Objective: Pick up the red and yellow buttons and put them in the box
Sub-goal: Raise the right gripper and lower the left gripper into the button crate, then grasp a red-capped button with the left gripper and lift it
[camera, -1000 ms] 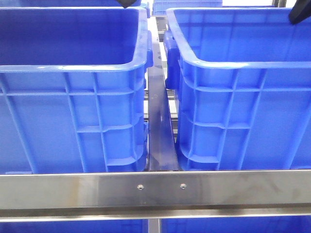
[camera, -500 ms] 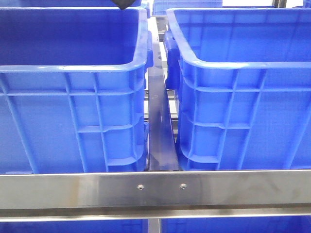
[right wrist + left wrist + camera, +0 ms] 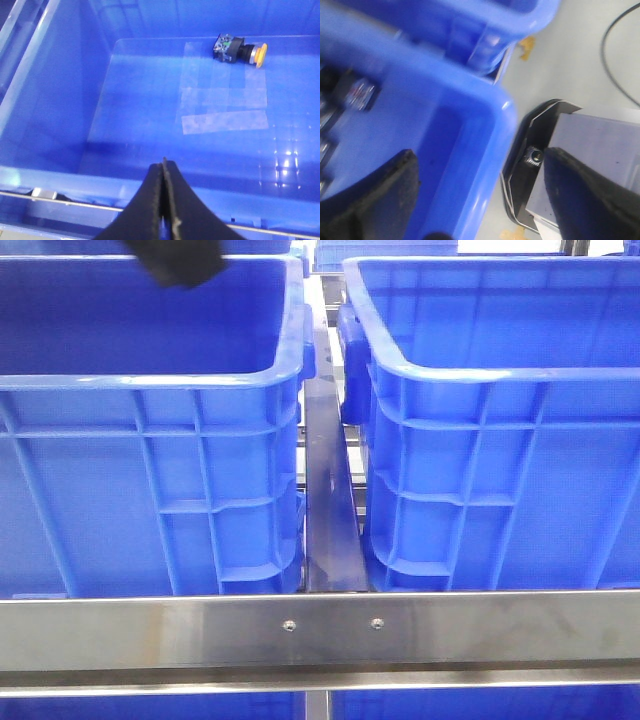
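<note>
A yellow button (image 3: 241,50) with a black and green body lies on its side on the floor of a blue box (image 3: 55,105), near the far wall. My right gripper (image 3: 163,172) is shut and empty, above the near rim of that box. My left gripper (image 3: 480,200) is open and empty, straddling the corner rim of a blue box (image 3: 470,130). Blurred dark and metallic parts (image 3: 355,95) lie inside that box; their colours cannot be told. In the front view the left gripper (image 3: 175,265) shows as a dark shape over the left box (image 3: 150,380). No red button shows.
Two tall blue boxes stand side by side, the right one (image 3: 500,370) across a narrow metal channel (image 3: 328,510). A steel rail (image 3: 320,635) crosses in front. A metal bracket with a knurled screw (image 3: 534,156), grey floor and a black cable (image 3: 615,60) lie beside the left box.
In the front view the left gripper has moved left and lower over the left box. The right gripper has gone out of the top right corner.
</note>
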Tool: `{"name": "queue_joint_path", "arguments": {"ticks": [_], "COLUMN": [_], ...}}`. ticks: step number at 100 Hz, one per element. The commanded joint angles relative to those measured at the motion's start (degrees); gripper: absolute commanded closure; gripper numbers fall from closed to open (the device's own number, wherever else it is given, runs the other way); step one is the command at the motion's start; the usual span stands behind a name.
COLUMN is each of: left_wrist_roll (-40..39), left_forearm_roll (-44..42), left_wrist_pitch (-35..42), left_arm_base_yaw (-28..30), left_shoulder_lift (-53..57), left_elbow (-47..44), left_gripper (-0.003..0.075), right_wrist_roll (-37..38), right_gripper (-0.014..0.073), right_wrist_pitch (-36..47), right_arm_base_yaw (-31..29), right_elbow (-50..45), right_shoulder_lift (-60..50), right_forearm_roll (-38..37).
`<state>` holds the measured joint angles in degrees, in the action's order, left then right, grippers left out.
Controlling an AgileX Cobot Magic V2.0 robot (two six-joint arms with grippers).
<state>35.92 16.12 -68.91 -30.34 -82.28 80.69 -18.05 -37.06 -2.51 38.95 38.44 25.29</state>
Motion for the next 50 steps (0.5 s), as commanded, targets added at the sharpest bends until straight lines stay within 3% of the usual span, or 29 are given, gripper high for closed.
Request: {"name": "queue_joint_path", "arguments": {"ticks": [1,25,36,50], "left_wrist_roll": [-2.11,-14.19,-18.69,-18.95], "left_forearm_roll": [0.69,0.9,0.9,0.9], "left_wrist_pitch": [4.2,12.56,15.14,18.41], "left_arm_base_yaw": [3.23,17.33,20.47,20.95], "left_shoulder_lift": [4.07,5.76,4.13,0.53], "left_elbow": [-0.51,-3.5,-3.5,-3.5], "left_gripper": [0.0228,0.0228,0.0227,0.0225], "right_wrist_roll": [-0.65,-0.65,-0.65,-0.65], "right_gripper": [0.0657,0.0657,0.0657,0.0657], "right_wrist_pitch": [2.97,3.11,3.11,3.11], "right_arm_base_yaw": [0.02,0.02,0.02,0.02], "right_elbow": [0.8,0.75,0.75,0.75], "right_shoulder_lift": [-0.84,-0.84,-0.84,-0.84], "right_forearm_roll": [1.1,1.1,1.1,1.1]}}
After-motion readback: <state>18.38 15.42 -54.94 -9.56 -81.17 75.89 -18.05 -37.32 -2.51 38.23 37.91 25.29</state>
